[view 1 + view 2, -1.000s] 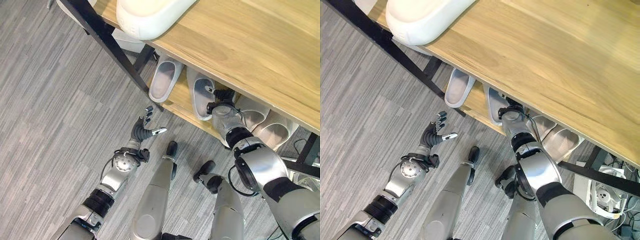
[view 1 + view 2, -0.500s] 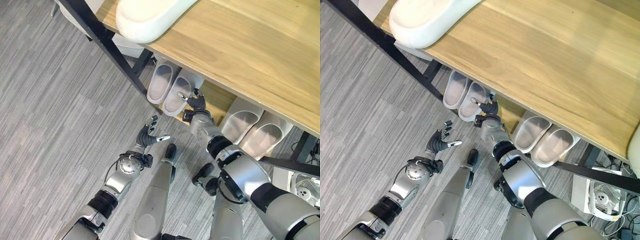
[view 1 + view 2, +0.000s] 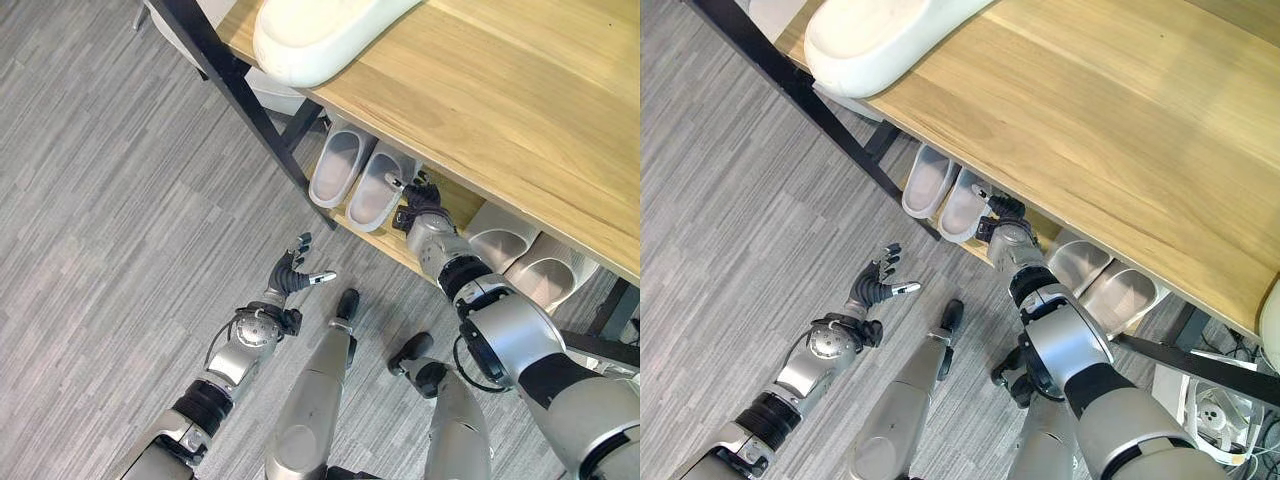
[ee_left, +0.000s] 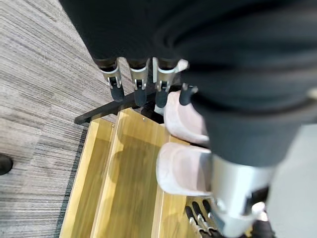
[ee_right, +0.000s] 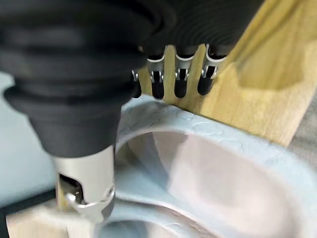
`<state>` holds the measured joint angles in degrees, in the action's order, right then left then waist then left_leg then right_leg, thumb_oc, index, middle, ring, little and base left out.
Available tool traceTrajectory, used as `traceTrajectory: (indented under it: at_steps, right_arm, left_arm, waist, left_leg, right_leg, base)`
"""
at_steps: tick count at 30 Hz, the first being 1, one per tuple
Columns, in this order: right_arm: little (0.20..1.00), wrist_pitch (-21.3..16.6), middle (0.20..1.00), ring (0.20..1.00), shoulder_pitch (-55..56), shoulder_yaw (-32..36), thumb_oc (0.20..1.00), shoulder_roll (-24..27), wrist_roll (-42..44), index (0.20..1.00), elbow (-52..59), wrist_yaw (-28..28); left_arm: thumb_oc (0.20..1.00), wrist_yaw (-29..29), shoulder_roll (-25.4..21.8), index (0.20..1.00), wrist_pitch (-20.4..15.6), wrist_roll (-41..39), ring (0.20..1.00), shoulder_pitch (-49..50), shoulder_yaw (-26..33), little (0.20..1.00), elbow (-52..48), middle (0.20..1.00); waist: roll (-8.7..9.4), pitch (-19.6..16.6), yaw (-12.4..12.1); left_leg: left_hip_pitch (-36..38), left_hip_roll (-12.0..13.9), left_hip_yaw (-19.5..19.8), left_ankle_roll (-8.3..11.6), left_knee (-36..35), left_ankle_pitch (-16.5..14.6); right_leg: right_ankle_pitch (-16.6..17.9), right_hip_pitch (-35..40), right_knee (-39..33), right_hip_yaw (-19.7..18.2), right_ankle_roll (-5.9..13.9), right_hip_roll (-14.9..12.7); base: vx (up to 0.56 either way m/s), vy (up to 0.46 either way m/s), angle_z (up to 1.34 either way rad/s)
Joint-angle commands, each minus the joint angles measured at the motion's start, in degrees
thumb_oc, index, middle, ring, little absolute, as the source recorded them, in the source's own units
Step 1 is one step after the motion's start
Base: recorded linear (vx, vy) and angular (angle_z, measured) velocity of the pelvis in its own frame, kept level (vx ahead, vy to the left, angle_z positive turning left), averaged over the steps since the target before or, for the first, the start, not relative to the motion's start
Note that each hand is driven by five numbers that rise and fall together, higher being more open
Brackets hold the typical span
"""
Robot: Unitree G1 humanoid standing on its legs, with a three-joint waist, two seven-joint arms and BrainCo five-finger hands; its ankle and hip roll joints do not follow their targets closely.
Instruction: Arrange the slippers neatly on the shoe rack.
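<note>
While the left hand (image 3: 290,275) hovers spread over the floor, the right hand (image 3: 421,199), fingers straight, touches the pale grey rubber slipper (image 3: 377,190) lying heel-outward on the wooden shoe rack's low shelf (image 3: 375,238), beside its mate (image 3: 336,168).

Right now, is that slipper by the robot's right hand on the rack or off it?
On: the slipper lies on the lower shelf, beside its mate.

No legible text, label or number anywhere (slippers (image 3: 358,178) and rack (image 3: 500,90) unmarked)

slipper toes (image 3: 392,166) under rack top (image 3: 520,110), far pair (image 3: 530,262) half hidden
</note>
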<state>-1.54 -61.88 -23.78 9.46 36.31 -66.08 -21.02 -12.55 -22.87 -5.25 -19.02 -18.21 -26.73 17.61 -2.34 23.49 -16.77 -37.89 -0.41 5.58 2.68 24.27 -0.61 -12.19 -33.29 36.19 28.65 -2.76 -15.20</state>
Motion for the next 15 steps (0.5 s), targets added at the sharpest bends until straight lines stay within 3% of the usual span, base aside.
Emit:
traceTrajectory:
  at_steps: [1, 10, 13, 15]
  right_arm:
    - [1.000, -0.54, 1.000, 1.000, 2.59, -1.08, 1.000, -1.33, -8.24, 1.000, 8.46, 4.06]
    - [1.000, -1.98, 1.000, 1.000, 22.50, -7.11, 1.000, 0.67, -19.07, 1.000, 27.14, 12.12]
    - [1.000, -3.02, 1.000, 1.000, 29.20, -8.97, 1.000, 0.62, -18.81, 1.000, 33.24, 15.54]
    - [1.000, -4.79, 1.000, 1.000, 45.13, -10.48, 1.000, 9.94, -24.51, 1.000, 46.08, 26.41]
  left_arm:
    - [1.000, 1.57, -1.48, 1.000, -3.27, 0.88, 1.000, 0.39, 1.74, 1.000, -1.35, 1.000]
    - [1.000, 3.17, -0.79, 1.000, -3.75, -0.14, 1.000, 7.57, 7.77, 1.000, 4.40, 1.000]
    - [1.000, 3.54, 0.02, 1.000, -3.88, 0.50, 1.000, 8.07, 9.36, 1.000, 6.14, 1.000]
    - [1.000, 7.26, -1.64, 1.000, -4.87, 3.21, 1.000, 12.65, 14.33, 1.000, 6.88, 1.000]
  waist:
    - [2.99, 2.22, -0.15]
    - [6.40, -2.42, 3.54]
    - [7.26, -4.87, 4.99]
    - [7.79, -11.04, 8.13]
  left_leg:
    - [7.23, 0.18, -2.96, -2.85, -2.70, -5.70]
    - [19.73, 2.34, -4.48, -1.52, -13.93, -2.26]
    - [22.99, 2.93, -5.99, -1.51, -18.28, 0.86]
    - [30.94, 3.44, -8.95, -0.22, -26.95, 4.01]
  right_leg:
    - [9.92, 6.98, -8.56, -5.79, 10.37, -2.35]
    - [14.02, 17.76, -20.17, -5.51, 11.09, 0.14]
    - [16.50, 20.99, -25.54, -5.09, 10.85, 0.78]
    - [19.06, 27.48, -33.99, -5.60, 12.21, 2.37]
  base:
    - [0.01, -0.074, -0.06]
    - [0.07, -0.081, -0.17]
    - [0.08, -0.013, -0.30]
    - [0.30, -0.010, -0.30]
